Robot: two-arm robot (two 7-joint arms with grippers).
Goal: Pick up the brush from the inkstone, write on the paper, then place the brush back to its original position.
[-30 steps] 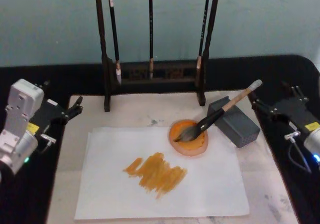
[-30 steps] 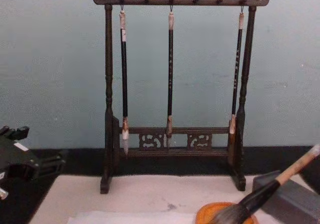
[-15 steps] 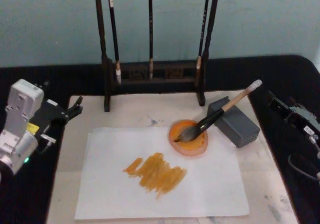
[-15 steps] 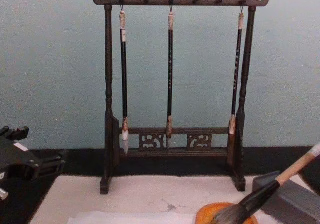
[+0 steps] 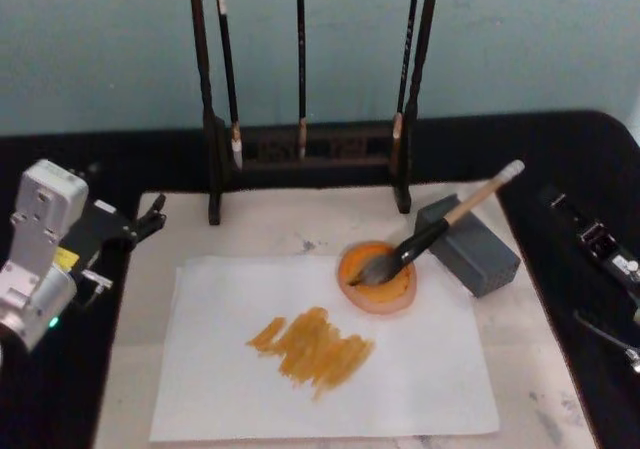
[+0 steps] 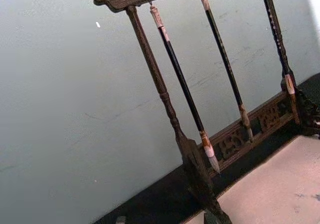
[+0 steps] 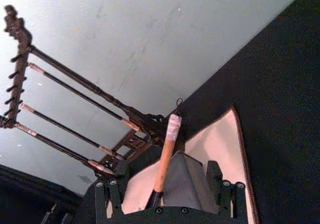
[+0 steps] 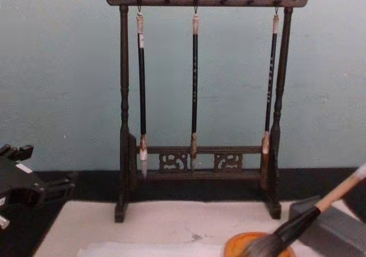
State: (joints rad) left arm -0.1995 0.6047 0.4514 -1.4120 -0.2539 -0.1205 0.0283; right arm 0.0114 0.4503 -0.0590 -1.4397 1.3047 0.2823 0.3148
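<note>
Our right gripper [image 7: 167, 186] hangs empty at the frame's right edge, jaws spread. Our left gripper [image 5: 150, 217] waits mid-left, open and empty. The paper [image 5: 420, 369], streaked orange, lies lower centre. Right of centre, the brush [image 5: 430, 234] leans on the grey block [image 5: 485, 257], bristles in the orange dish [image 5: 388, 297].

The thick tan-handled calligraphy brush [image 5: 432, 231] lies with its bristles in the round orange dish [image 5: 381, 306] and its handle on the grey rectangular block [image 5: 480, 257] just right. The dish overlaps the white paper sheet [image 5: 220, 369] at its far edge.
</note>
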